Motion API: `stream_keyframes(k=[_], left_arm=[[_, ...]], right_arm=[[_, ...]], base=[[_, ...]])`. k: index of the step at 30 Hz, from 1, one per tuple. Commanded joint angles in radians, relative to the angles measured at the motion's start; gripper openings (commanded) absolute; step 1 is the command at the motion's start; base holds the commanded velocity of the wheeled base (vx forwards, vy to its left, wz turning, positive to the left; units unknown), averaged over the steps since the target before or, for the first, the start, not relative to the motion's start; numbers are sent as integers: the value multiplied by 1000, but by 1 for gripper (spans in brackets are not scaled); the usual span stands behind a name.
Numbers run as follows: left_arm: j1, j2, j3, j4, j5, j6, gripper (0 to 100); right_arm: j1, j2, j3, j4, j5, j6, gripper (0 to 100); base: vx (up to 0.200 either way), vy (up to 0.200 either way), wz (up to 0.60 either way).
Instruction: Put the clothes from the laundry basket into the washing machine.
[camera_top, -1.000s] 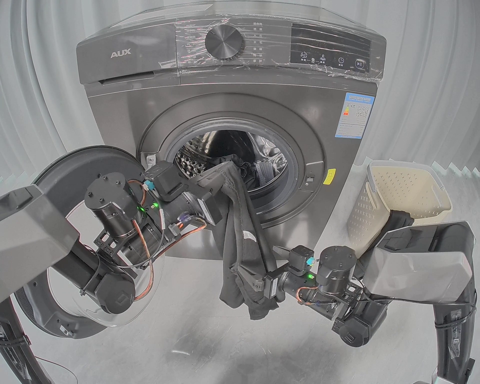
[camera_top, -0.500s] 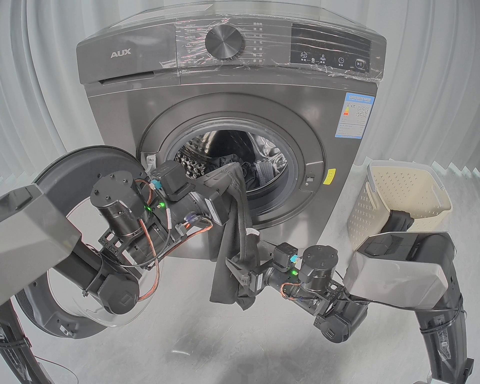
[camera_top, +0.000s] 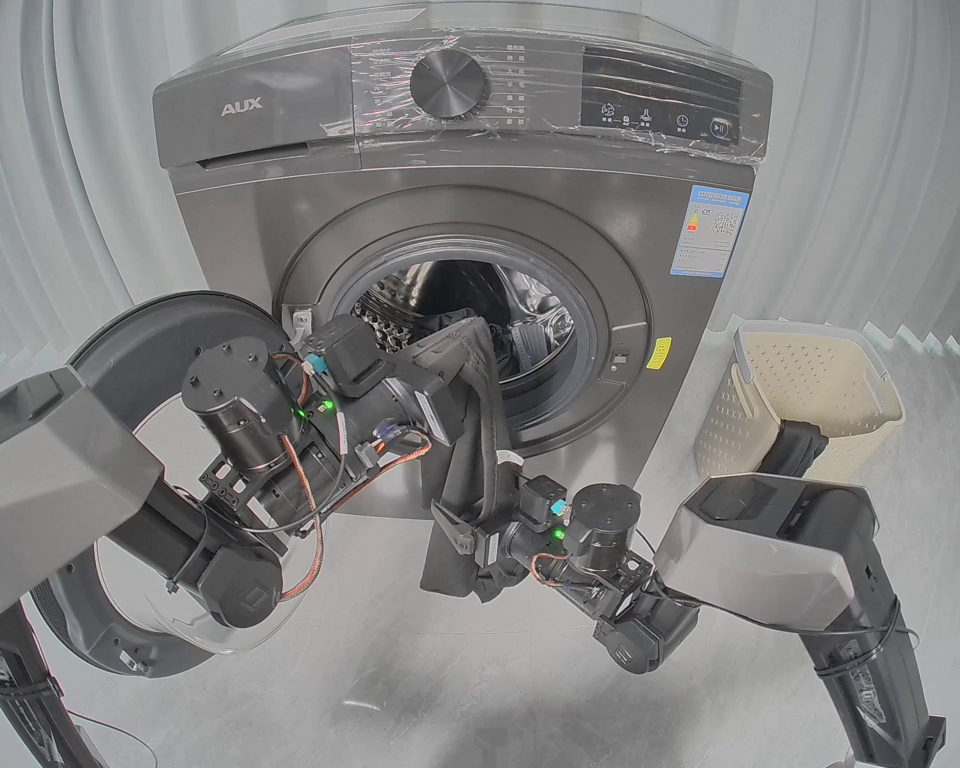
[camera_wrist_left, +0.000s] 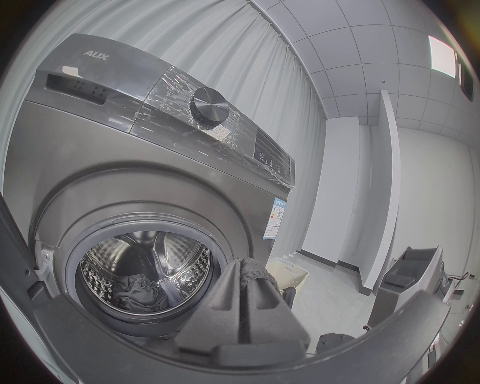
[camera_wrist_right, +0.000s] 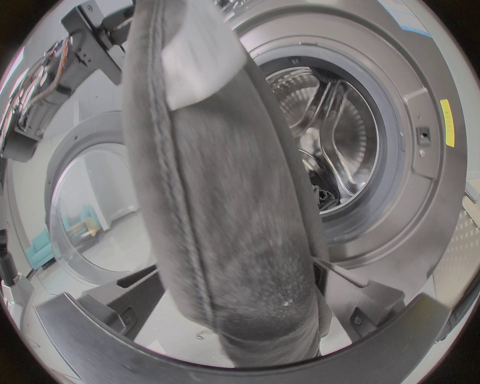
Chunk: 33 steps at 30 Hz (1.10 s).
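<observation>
Our left gripper (camera_wrist_left: 243, 280) is pressed together on a fold of the dark garment (camera_top: 470, 470), holding it just at the lower left edge of the drum opening (camera_top: 600, 330), with the cloth's top end pinched in the fingertips in front of the opening. From there the garment hangs down the front of the washing machine (camera_top: 460, 200), its hem free above the floor (camera_top: 380, 680). Lower down, our right gripper (camera_wrist_right: 240, 280) is spread, one finger on each side of the hanging cloth, which fills most of the gap between them. Inside the drum, a few dark clothes (camera_wrist_left: 135, 295) lie at the bottom, and the space above them is open up to the top of the mouth. The round door (camera_top: 150, 340) is swung fully open to our left, just behind the left arm, so that side is tight. Beneath the garment and the right arm the floor gives open room. The laundry basket (camera_top: 810, 390) stands on the floor to our right, near the machine's front corner but apart from it, just behind the right arm. A pale curtain (camera_top: 60, 180) hangs behind and on both sides of the machine.
</observation>
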Motion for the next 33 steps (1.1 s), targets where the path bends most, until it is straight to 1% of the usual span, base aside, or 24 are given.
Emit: stream_keyframes(k=[1,3,7,8,13,14,15,16,17,18,19,20,23,26,28,29,30,31,32,33], left_arm=[[1,-3,-9,-1,8,0,0],[1,-5,-12,-1,8,0,0],[2,-6,-12,-1,8,0,0],[4,-6,-9,-1,10,0,0],[14,-1,3,-3,10,1,0],[24,8,29,-1,14,11,0],[37,9,51,-3,14,12,0],[54,17,86,-4,11,23,0],[57,20,97,-6,8,26,0],[62,32,123,-12,2,37,0],[62,37,130,-13,1,41,0],[62,52,170,-21,-2,54,0],[62,80,219,-29,-12,58,0],[62,115,248,-41,-25,64,0],[71,173,281,-58,-36,113,0],[71,173,281,-58,-36,113,0],[83,212,288,-59,-38,152,0],[88,233,288,-59,-39,172,0],[90,245,288,-61,-39,179,0],[91,252,290,-61,-41,181,0]], right_arm=[[-7,43,-38,25,-49,1,100],[-12,57,-57,31,-64,7,100],[-15,63,-66,31,-67,15,100],[-16,63,-64,30,-67,16,0],[-24,49,-60,25,-67,18,0],[-46,37,-52,22,-67,19,0],[-56,20,-45,22,-67,24,0],[-72,-7,-29,22,-67,27,0],[-78,-15,-26,22,-67,29,0],[-89,-29,-20,22,-67,29,0],[-92,-33,-20,22,-67,29,0],[-108,-58,-20,22,-67,29,0],[-125,-98,-23,28,-67,29,0],[-125,-119,-28,30,-67,27,0],[-113,-139,-29,30,-67,27,0],[-113,-139,-29,30,-67,27,0],[-110,-148,-31,31,-67,27,0],[-105,-152,-31,31,-67,27,0],[-102,-152,-31,31,-67,27,0],[-101,-152,-31,31,-67,27,0]], base=[[0,0,0],[0,0,0],[0,0,0],[0,0,0],[0,0,0],[0,0,0],[0,0,0],[0,0,0],[0,0,0],[0,0,0],[0,0,0],[0,0,0],[0,0,0],[0,0,0],[0,0,0],[0,0,0],[0,0,0],[0,0,0],[0,0,0],[0,0,0]])
